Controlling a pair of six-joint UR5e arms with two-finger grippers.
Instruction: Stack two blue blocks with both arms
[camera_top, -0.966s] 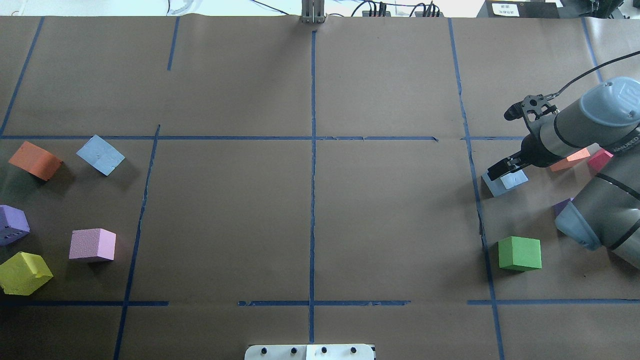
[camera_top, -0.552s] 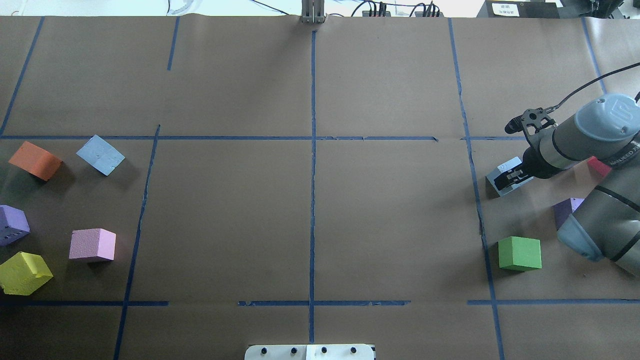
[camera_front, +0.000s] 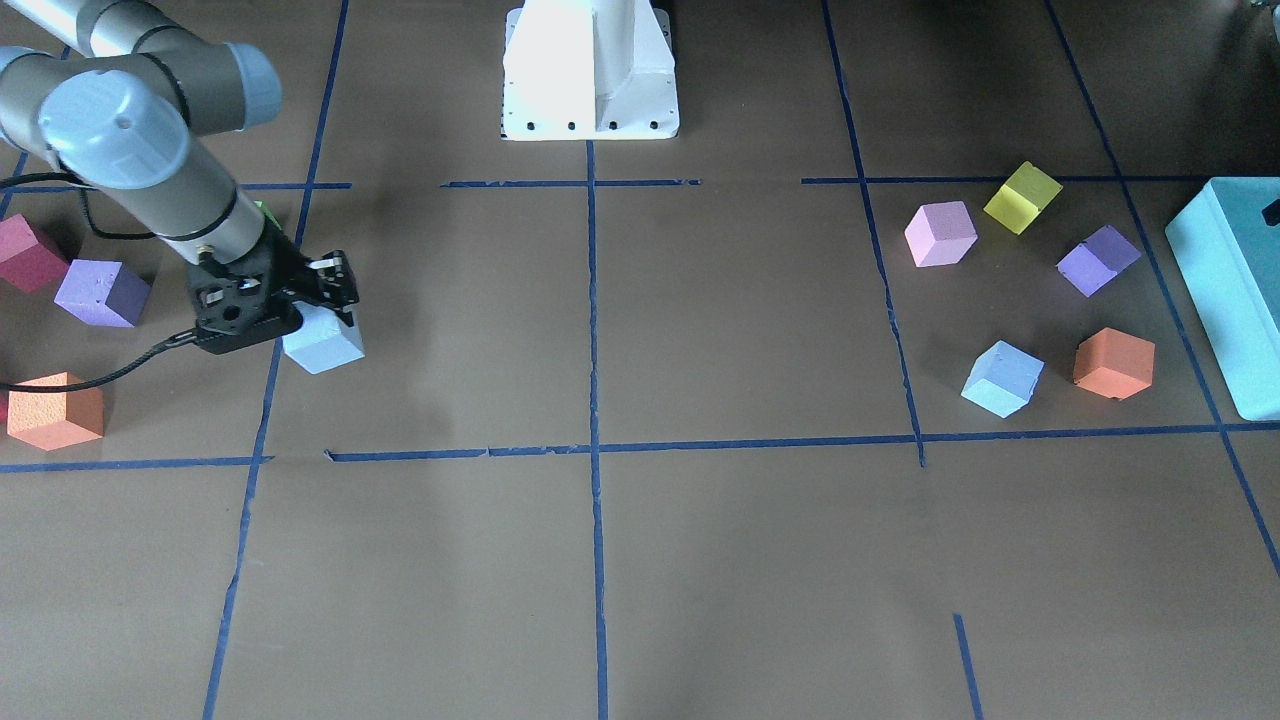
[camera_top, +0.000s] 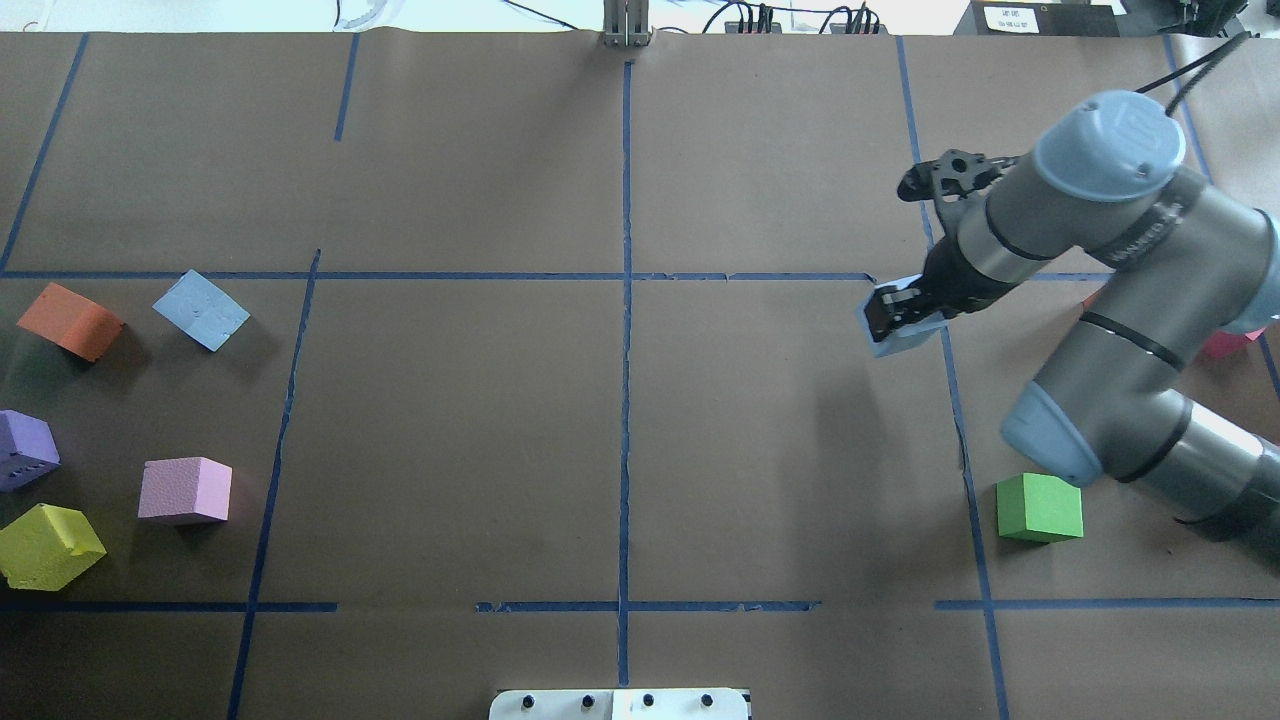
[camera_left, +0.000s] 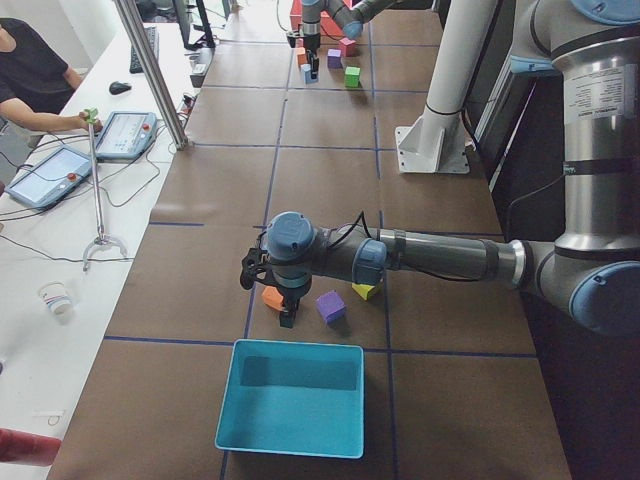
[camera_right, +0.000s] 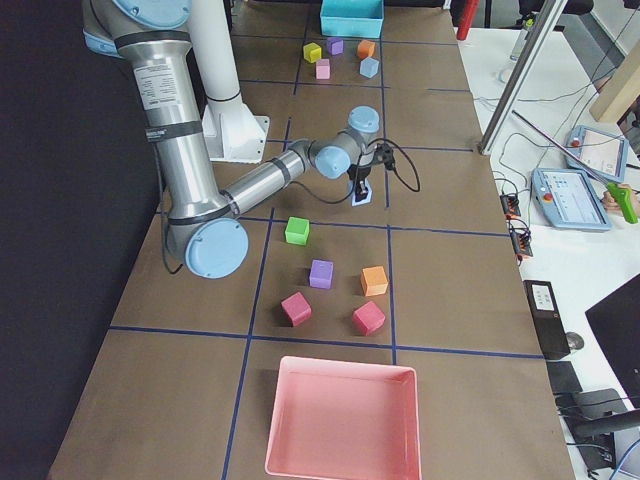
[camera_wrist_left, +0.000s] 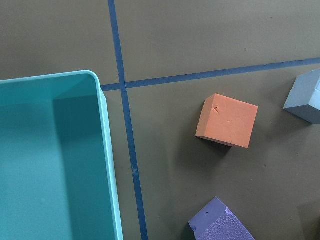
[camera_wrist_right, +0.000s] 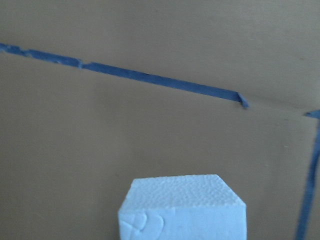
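Left wrist-mounted: blue block (camera_wrist_left: 306, 97) (outside teal bin (camera_wrist_left: 109, 150)).

Pale speckled blue cube (camera_front: 325, 345) clamped in the right gripper (camera_top: 897, 312), beside a blue tape line (camera_top: 945, 330); the other blue cube (camera_top: 202, 310) rests flat on the table (camera_top: 450, 420), turned askew, well apart on the robot's left

Setting: robotics research lab. Evidence: table (camera_top: 450, 150) papered brown and gridded with blue tape lines (camera_top: 626, 400); white pedestal (camera_front: 590, 70); jointed grey left arm (camera_left: 440, 258) and right arm (camera_right: 265, 180); teach pendant (camera_left: 128, 135) and cables on a white side bench (camera_left: 40, 260); operator (camera_left: 25, 70) alongside; aluminium post (camera_left: 150, 70); teal bin (camera_left: 293, 397); pink bin (camera_right: 343, 420).
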